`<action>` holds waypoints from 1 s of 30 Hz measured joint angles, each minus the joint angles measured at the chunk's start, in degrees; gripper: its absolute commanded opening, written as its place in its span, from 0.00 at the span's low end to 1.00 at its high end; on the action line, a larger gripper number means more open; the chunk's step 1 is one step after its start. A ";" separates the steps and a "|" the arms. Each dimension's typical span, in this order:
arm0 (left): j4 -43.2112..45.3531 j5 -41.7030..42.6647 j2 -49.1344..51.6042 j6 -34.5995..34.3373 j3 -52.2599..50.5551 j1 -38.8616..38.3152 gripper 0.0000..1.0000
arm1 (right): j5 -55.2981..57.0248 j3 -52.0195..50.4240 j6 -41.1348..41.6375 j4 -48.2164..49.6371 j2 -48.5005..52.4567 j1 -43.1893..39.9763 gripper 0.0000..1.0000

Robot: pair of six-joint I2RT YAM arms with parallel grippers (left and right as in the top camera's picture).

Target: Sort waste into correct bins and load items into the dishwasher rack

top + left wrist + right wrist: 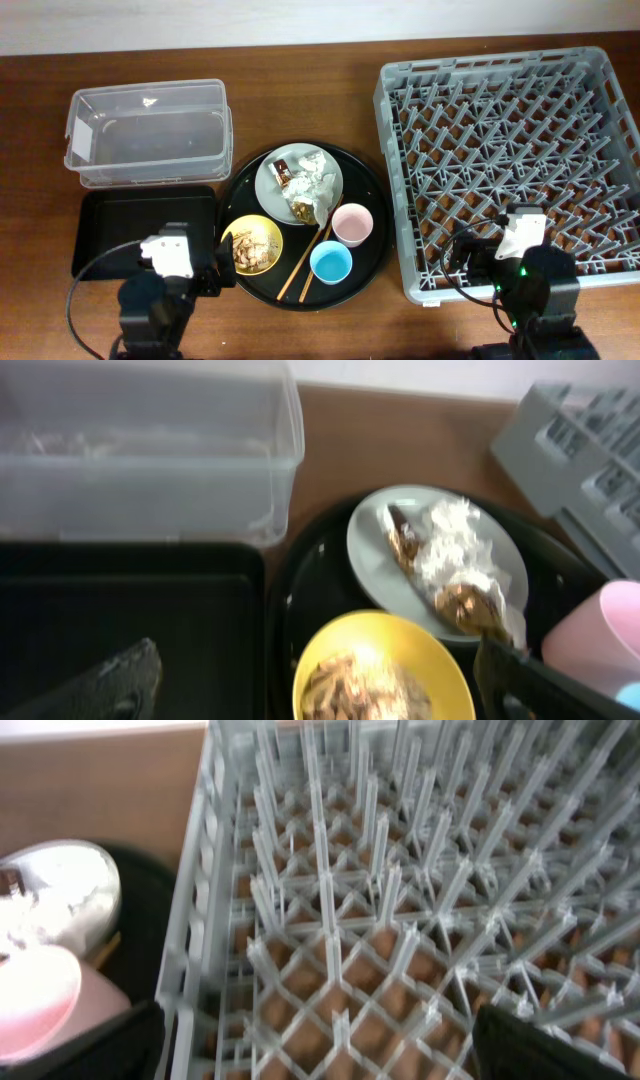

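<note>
The left hand (318,660) is hovering, spread wide apart, beside the yellow bowl (440,660). The right hand (318,1020) is hanging, likewise apart, over the near edge of the rack (400,870).

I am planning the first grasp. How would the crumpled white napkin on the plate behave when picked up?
The napkin looks thin and crumpled, so it is probably very light and floppy, and would crush when pinched. A brown and gold wrapper lies against it on the plate, so lifting it may drag the wrapper along.
</note>
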 measured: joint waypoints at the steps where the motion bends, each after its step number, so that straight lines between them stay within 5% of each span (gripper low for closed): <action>1: -2.27 0.26 6.21 -0.02 5.35 0.00 0.99 | 0.02 4.07 -0.04 -4.20 5.35 0.02 0.99; 5: -17.59 1.46 24.63 -0.22 22.32 0.04 0.99 | -0.61 18.16 0.13 -21.40 19.17 0.02 0.99; 7: -27.76 2.45 32.68 -0.22 30.42 0.04 0.99 | -2.25 23.39 0.13 -24.85 24.26 0.00 0.99; 9: -28.96 2.64 35.26 -0.22 32.11 0.04 0.95 | -2.84 24.22 0.13 -25.20 25.16 0.00 0.99; 13: -18.56 7.96 38.99 -0.63 32.54 -1.07 0.91 | -3.06 24.22 0.13 -25.44 25.22 0.00 0.99; 16: -3.82 9.33 51.80 -3.45 33.16 -7.78 0.89 | -3.04 24.35 0.11 -25.40 25.35 0.02 0.99; 21: 7.96 6.67 73.40 -11.34 33.68 -17.22 0.89 | -3.06 24.41 0.13 -25.42 25.35 0.00 0.99; 22: 9.14 5.92 75.78 -11.78 33.70 -18.36 0.84 | -3.06 24.44 0.11 -25.42 25.35 0.00 0.99; 25: 10.73 3.19 80.54 -13.31 33.79 -20.63 0.08 | -3.06 24.44 0.11 -25.46 25.35 0.02 0.99; 26: 10.73 2.64 81.11 -13.55 33.81 -20.92 0.00 | -3.06 24.44 0.15 -25.49 25.35 0.00 0.99; 30: 4.52 -1.79 80.67 -13.73 35.89 -21.18 0.00 | -3.06 24.44 0.15 -25.68 25.35 0.02 0.99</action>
